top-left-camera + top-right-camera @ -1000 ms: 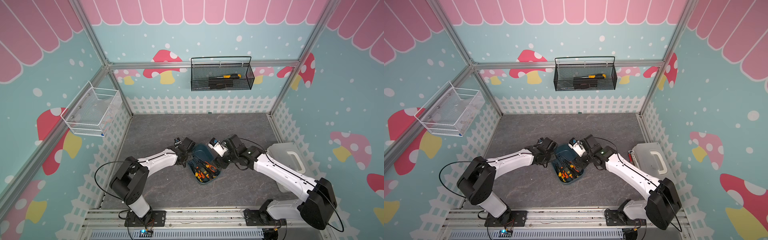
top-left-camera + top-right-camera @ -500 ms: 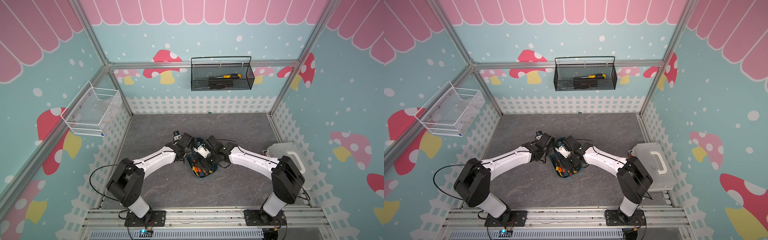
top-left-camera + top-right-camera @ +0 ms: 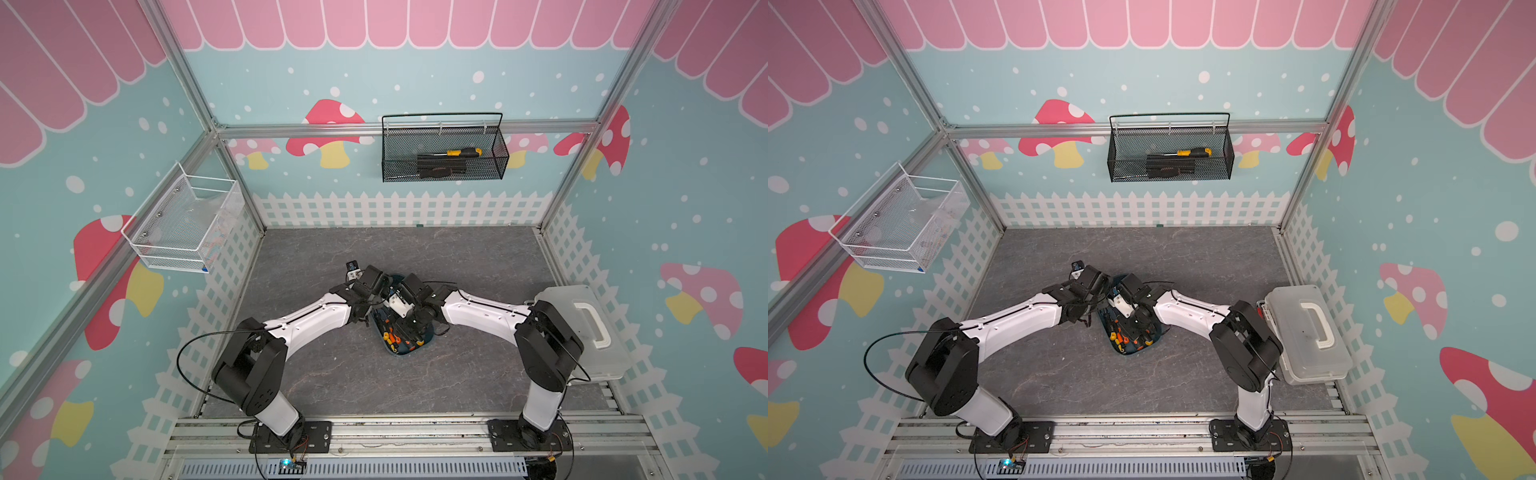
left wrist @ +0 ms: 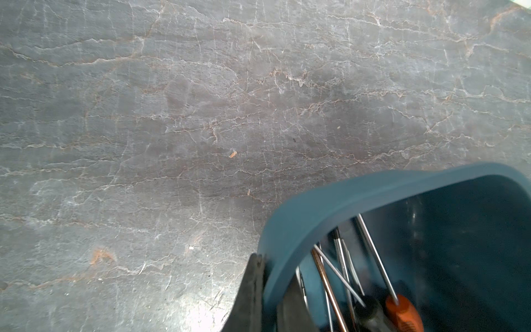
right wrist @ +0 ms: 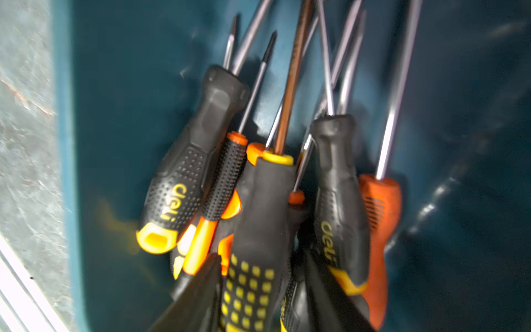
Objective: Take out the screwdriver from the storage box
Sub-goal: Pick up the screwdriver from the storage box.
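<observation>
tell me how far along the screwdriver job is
Done: the left gripper is shut on the storage box rim, steadying it. In hand: the right gripper is down in the box, its fingers either side of the yellow-dotted black screwdriver; a firm grip isn't clear. Left: clamp, lift it clear of the other screwdrivers and out.

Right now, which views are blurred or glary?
Right wrist: blur smears the screwdrivers and the box wall. Left wrist: the box rim is soft, with a glare patch on the table near it. Both top views: sharp, evenly lit.
</observation>
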